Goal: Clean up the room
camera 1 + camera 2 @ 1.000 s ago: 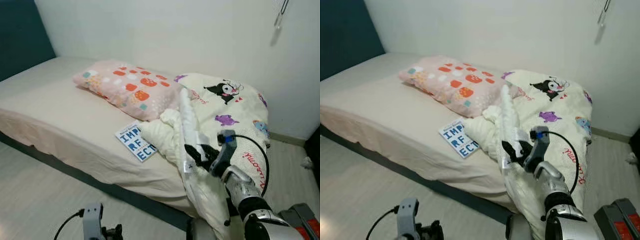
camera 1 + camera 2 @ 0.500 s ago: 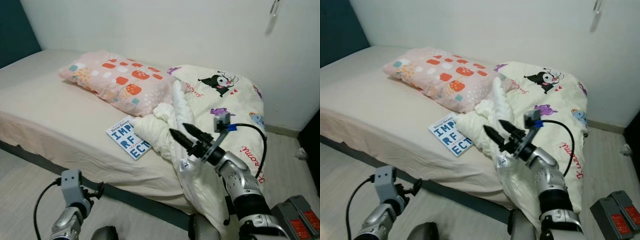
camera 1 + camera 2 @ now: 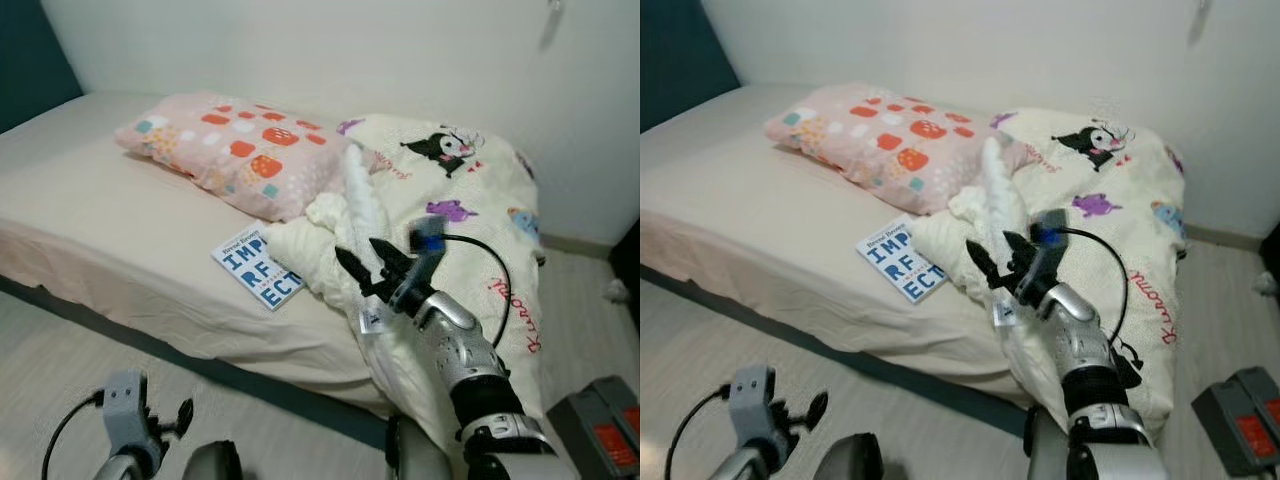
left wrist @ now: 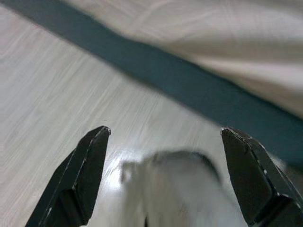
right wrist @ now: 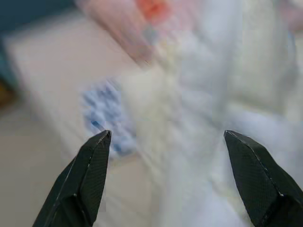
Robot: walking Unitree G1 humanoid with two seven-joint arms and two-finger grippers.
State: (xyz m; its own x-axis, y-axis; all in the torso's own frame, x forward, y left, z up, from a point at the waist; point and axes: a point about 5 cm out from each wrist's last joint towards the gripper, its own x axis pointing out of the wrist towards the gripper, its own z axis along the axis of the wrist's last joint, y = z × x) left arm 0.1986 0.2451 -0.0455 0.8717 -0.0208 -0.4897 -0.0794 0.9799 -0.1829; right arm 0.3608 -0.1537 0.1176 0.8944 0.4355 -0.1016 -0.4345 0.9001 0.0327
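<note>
Right gripper [image 3: 362, 268], fingers spread and holding nothing, has released the crumpled duvet [image 3: 460, 215] and now points toward the book [image 3: 258, 267]; left gripper [image 4: 163, 179], fingers spread, hangs above the floor [image 4: 57, 90].

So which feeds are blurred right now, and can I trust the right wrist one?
Right wrist view: heavily smeared, the book and blanket just blobs. Left wrist view: soft, bed frame streaked. Both eye views: fairly sharp, book title readable.

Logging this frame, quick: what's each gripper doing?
Left gripper: open, empty, low over the floor.
Right gripper: open, empty, over the blanket.
</note>
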